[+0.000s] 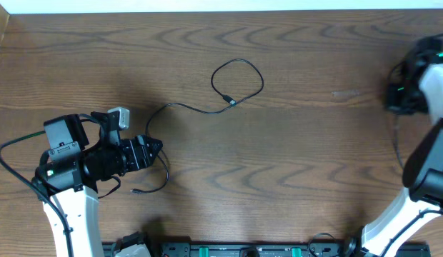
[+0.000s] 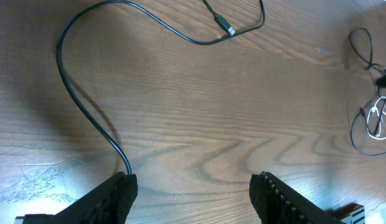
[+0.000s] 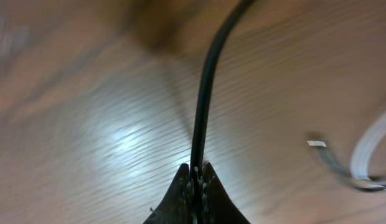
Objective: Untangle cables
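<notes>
A thin black cable (image 1: 180, 107) lies on the wood table, with a loop (image 1: 238, 74) at the back and a connector (image 1: 231, 102). It runs forward under my left gripper (image 1: 154, 146) to a loose end (image 1: 138, 191). In the left wrist view the cable (image 2: 73, 93) passes beside the left finger, and the gripper (image 2: 193, 190) is open with nothing between its fingers. My right gripper (image 1: 401, 91) is at the far right. In its wrist view it (image 3: 194, 175) is shut on another black cable (image 3: 204, 93), close above the table.
A small tangle of black and white cable (image 2: 375, 118) lies at the far right by the right arm, and the white cable (image 3: 370, 152) and a connector tip (image 3: 317, 144) also show in the right wrist view. A black rail (image 1: 236, 250) runs along the table's front edge.
</notes>
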Controlling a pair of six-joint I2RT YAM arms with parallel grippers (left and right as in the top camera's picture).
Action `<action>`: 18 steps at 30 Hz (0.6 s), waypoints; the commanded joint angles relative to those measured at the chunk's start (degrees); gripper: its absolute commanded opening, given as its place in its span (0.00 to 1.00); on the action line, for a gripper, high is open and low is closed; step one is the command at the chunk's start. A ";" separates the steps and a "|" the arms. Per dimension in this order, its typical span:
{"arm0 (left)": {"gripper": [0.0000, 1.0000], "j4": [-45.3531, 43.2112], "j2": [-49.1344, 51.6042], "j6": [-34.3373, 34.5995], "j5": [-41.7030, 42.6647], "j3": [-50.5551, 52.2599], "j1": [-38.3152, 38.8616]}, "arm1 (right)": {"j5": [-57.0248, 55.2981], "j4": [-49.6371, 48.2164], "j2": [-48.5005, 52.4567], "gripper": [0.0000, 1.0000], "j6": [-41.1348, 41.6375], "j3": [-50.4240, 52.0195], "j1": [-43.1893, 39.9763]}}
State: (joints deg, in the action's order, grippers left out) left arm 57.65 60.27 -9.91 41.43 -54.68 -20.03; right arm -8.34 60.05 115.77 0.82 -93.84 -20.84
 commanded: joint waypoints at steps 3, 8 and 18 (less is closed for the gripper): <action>0.64 0.17 -0.15 -0.20 0.09 -0.31 0.13 | 0.24 1.64 -1.11 0.01 3.04 -9.86 -9.81; 0.64 0.22 -0.15 -0.59 0.09 -0.31 0.13 | 10.69 -0.85 -1.11 0.01 8.66 -14.58 -19.96; 0.64 0.44 -0.15 -0.57 0.09 -0.31 0.13 | 24.85 -6.01 -1.11 0.02 16.79 -15.26 -35.67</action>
State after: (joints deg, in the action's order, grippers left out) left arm 57.93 60.27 -9.93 41.43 -54.68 -20.03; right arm 10.02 54.46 115.77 13.96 -107.94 -54.24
